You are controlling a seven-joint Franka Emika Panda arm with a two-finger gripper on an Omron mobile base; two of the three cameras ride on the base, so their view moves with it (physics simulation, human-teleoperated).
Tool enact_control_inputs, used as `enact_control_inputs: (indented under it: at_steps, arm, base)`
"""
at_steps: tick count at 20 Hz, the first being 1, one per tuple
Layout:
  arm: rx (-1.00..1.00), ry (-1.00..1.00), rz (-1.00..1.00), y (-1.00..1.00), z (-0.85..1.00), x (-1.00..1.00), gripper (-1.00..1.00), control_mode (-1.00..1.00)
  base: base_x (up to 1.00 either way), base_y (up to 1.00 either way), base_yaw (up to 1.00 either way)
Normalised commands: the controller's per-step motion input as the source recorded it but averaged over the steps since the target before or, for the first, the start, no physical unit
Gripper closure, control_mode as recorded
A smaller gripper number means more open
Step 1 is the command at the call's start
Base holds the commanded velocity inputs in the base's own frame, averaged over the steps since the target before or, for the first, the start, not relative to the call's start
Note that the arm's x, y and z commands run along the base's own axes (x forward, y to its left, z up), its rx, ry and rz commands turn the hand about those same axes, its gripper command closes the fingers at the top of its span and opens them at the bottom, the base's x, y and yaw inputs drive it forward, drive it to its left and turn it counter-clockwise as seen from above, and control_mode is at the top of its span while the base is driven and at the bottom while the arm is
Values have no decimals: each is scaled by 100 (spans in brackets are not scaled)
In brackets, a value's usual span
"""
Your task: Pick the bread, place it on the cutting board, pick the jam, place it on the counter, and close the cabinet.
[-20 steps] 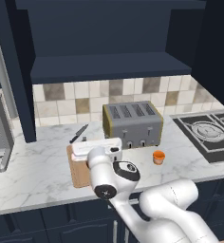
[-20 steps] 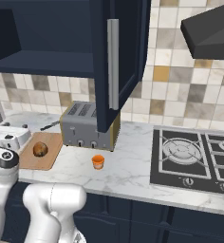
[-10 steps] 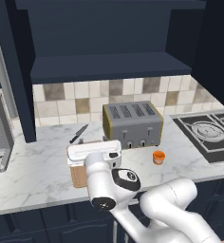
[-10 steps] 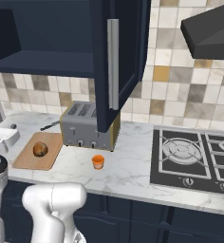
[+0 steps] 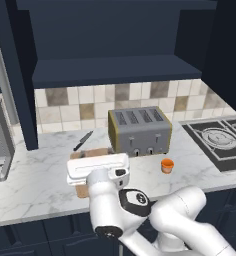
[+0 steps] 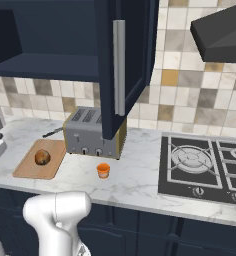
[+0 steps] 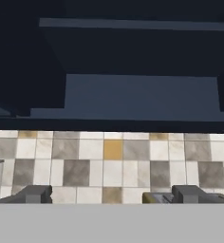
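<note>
- The bread (image 6: pixel 42 157) sits on the cutting board (image 6: pixel 28 170), roughly at the board's middle, in the right base view.
- The cutting board lies flat on the counter (image 6: pixel 135 177) towards its left end, just left of the toaster (image 6: pixel 87 132) and near the front edge; in the left base view only a strip of the board (image 5: pixel 92 153) shows past the robot's white hand.
- The jam (image 6: pixel 103 170) stands upright on the counter in front of the toaster — apart from it, nearer the front edge, and clear of the board. The left base view shows the jam (image 5: pixel 167 165) to the toaster's (image 5: pixel 139 131) front right.
- A dark knife (image 5: pixel 83 141) lies on the counter behind the board, close to the tiled wall.
- The cabinet (image 6: pixel 125 65) is open: its door with the long silver handle swings out over the toaster, and the bare shelf (image 5: pixel 115 70) inside is visible.
- The hob (image 6: pixel 205 167) takes up the counter's right end.
- The gripper (image 7: pixel 111 195) faces the tiled wall and the open cabinet's underside in the hand view; its fingertips (image 7: pixel 35 193) stand wide apart with nothing between them — released.
</note>
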Motion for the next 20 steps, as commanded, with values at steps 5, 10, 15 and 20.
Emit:
enact_control_inputs:
  at_steps: [5, 10, 15, 20]
  arm:
    - [0, -5, 0, 16, 14, -43, -100, -100]
    - [0, -4, 0, 20, 8, -11, -100, -100]
    - [0, -3, 0, 24, 3, -2, -100, -100]
    - [0, -6, 2, 27, 2, 0, -100, -100]
  base:
    - [0, 0, 0]
    - [0, 0, 0]
    - [0, 0, 0]
    - [0, 0, 0]
